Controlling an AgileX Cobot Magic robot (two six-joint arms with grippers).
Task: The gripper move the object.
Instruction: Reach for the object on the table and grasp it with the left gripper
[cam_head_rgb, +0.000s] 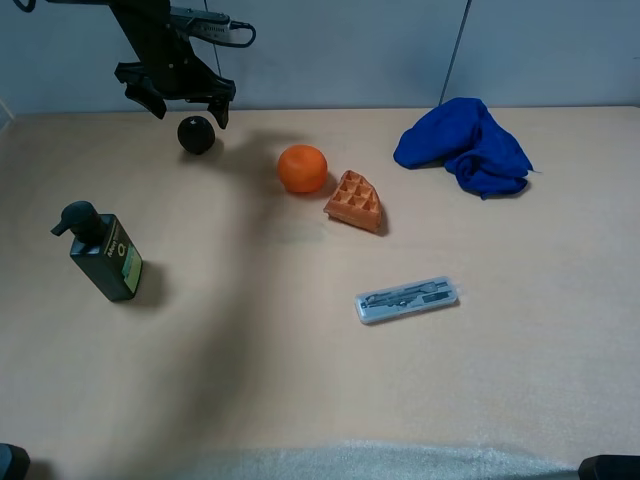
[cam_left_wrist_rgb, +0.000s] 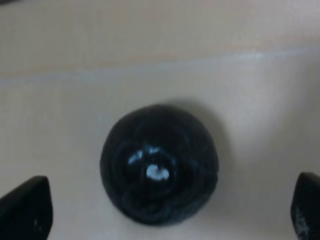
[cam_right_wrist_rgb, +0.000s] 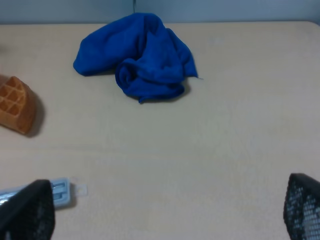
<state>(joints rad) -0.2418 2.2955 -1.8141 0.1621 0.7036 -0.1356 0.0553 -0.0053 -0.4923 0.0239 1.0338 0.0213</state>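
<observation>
The left jaws are spread wide, wider than the black ball (cam_left_wrist_rgb: 159, 165), and grip nothing. In the left wrist view their two dark fingertips (cam_left_wrist_rgb: 25, 210) sit at either side of the ball, with bare worktop (cam_left_wrist_rgb: 260, 100) showing in the gap on each side, so neither tip touches it. The ball rests on the worktop, centred between the tips, with a pale glossy spot on its top. From the high camera the jaws hang just above and behind the ball (cam_head_rgb: 196, 134), near the far edge of the worktop (cam_head_rgb: 300, 380).

The right jaws are also spread wide and hold nothing; their mesh-patterned fingertips (cam_right_wrist_rgb: 302, 205) are low over bare worktop. Straight ahead of them, well apart, lies a crumpled blue cloth (cam_right_wrist_rgb: 140, 60). Ahead and off to one side is an orange waffle-shaped wedge (cam_right_wrist_rgb: 15, 105), and the end of a clear plastic case (cam_right_wrist_rgb: 61, 191) shows just past one fingertip.

To the right of the left jaws, near the ball but apart from it, is an orange (cam_head_rgb: 302, 168), and the wedge (cam_head_rgb: 354, 202) lies just beside it on its far side from the jaws. The case (cam_head_rgb: 407, 299), with metal drawing tools inside, is well apart from both jaws, in the open middle. A dark green pump bottle (cam_head_rgb: 100, 252) stands upright, well in front of the left jaws.

The worktop is pale beige and matt, with a whitish fuzzy strip (cam_head_rgb: 380, 458) along its near edge. Behind it rises a plain grey-blue wall (cam_head_rgb: 340, 50).
</observation>
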